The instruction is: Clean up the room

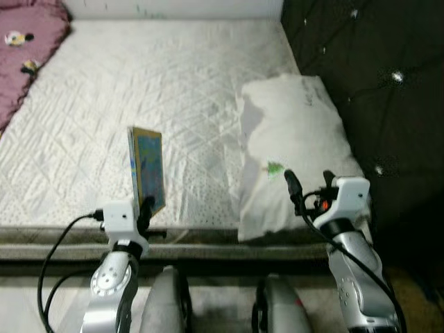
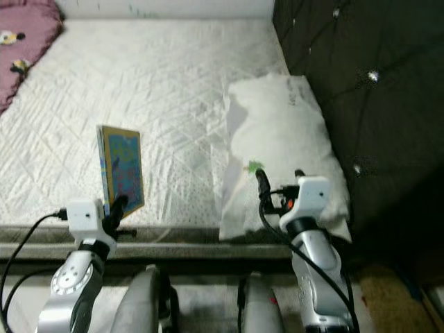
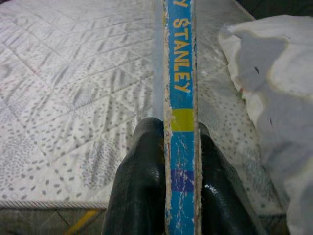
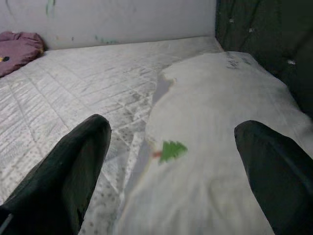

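Item 1, left end effector [image 1: 145,206]: two black fingers [image 3: 142,176] pressed on either face of a thin book [image 1: 147,170], pinching it at its lower edge. Item 2, book: held upright, clear of the bed [image 1: 139,90], directly above the left end effector. Its long axis runs up from the fingers and away from them; the blue spine, lettered "STANLEY", faces back toward the wrist, and the colourful cover faces toward the right end effector.

Item 3, right end effector [image 1: 309,182]: fingers spread wide, holding nothing, poised just above the near end of a white pillow [image 1: 295,139] that lies directly ahead of it. A small green tree motif on the pillow sits between the spread fingers in the right wrist view.

Item 4, bed: bare quilted white mattress, stretching ahead of both end effectors. Dark tufted headboard [image 1: 374,83] stands beyond the pillow on the right end effector's outer side. A mauve blanket [image 1: 24,48] with small toy-like shapes on it lies bunched at the far corner, well apart from the left end effector.

Progress, as judged: early to middle. Book is lifted but not yet put anywhere; no shelf or bin is in sight. Pillow appears rumpled and askew and the blanket heaped, so both probably remain to be dealt with.
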`<state>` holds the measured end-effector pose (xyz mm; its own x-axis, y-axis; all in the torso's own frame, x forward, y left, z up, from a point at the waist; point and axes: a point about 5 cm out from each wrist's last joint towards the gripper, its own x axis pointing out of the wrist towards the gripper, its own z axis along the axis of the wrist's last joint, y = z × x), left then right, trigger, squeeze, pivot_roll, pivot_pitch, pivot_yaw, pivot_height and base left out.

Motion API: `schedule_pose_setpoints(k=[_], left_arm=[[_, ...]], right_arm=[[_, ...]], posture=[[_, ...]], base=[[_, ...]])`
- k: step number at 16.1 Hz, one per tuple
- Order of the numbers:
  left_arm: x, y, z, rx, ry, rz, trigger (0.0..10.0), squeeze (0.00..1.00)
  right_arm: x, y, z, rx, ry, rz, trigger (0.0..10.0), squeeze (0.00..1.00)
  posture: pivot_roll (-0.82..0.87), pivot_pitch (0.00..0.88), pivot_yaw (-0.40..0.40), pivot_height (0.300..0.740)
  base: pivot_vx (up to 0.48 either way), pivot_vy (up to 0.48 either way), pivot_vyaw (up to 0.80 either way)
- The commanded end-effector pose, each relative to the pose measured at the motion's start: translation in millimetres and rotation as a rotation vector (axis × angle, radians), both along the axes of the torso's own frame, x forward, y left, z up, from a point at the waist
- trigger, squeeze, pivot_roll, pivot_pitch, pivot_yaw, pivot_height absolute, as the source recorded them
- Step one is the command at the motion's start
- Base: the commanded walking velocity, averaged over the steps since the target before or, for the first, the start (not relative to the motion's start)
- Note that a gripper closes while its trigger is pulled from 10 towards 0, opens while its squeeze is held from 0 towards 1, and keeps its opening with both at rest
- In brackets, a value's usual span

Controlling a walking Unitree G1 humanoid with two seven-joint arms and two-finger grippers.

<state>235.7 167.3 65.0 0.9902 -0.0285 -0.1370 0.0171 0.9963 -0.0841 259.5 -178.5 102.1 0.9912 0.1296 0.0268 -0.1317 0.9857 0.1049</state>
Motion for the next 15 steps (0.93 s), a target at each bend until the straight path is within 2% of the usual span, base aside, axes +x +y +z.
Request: schedule_pose_setpoints(k=[1,5,8,11,15], left_arm=[[2.5,1.0,4.9,0.007,-0.025,0.007,10.0,0.00],[2.7,0.2,5.5,0.007,-0.026,0.014,10.0,0.00],[3.0,-0.9,5.5,0.001,-0.026,0.010,10.0,0.00],[2.2,-4.7,6.4,-0.027,-0.034,-0.035,10.0,0.00],[2.5,-5.3,8.5,-0.031,-0.045,-0.050,10.0,0.00]], right_arm=[[-0.1,0.0,-2.2,0.002,0.011,0.004,10.0,0.00],[-0.2,1.7,-1.8,-0.017,0.007,0.024,10.0,0.00],[-0.4,2.3,-1.7,-0.016,0.010,0.030,10.0,0.00],[0.0,1.5,-1.5,-0.014,0.014,0.029,10.0,0.00],[0.0,2.1,-1.3,-0.013,0.014,0.032,10.0,0.00]], posture=[[-0.04,0.148,0.022,0.646],[-0.04,0.150,0.019,0.646],[-0.04,0.153,0.013,0.646],[-0.04,0.165,0.009,0.646],[-0.04,0.173,0.012,0.646]], base=[[0.000,0.000,0.00],[0.000,0.000,0.00],[0.000,0.000,0.77],[0.000,0.000,0.00],[0.277,0.000,0.00]])
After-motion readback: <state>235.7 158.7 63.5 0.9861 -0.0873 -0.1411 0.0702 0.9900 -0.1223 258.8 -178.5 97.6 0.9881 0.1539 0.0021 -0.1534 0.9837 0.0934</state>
